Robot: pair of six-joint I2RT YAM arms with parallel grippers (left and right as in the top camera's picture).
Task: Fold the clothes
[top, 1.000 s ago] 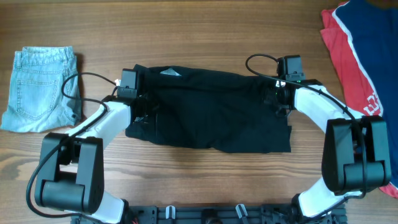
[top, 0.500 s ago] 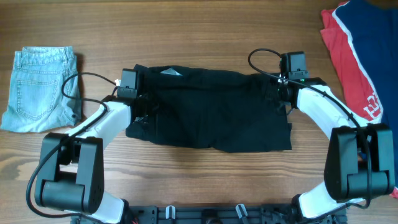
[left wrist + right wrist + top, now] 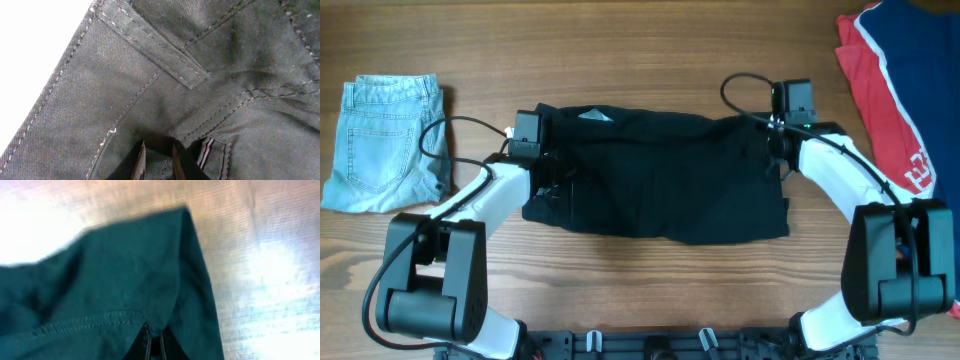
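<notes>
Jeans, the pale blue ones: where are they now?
Overhead view: the jeans lie at the table's left edge, apart from the black garment.

Black shorts (image 3: 660, 175) spread flat lengthwise across the table's centre, waist end at left with a stitched belt loop (image 3: 165, 60), white label (image 3: 595, 116) at the far edge, folded light denim shorts (image 3: 385, 140) far left, red-and-blue garment (image 3: 895, 90) crumpled far right

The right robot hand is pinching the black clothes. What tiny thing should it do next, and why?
Probably lift the right end a little. The left hand is part open and the right hand looks closed on an end of the black garment, which lies spread flat on the table. Raising it would let the right hand swing one edge over to make a fold.
</notes>
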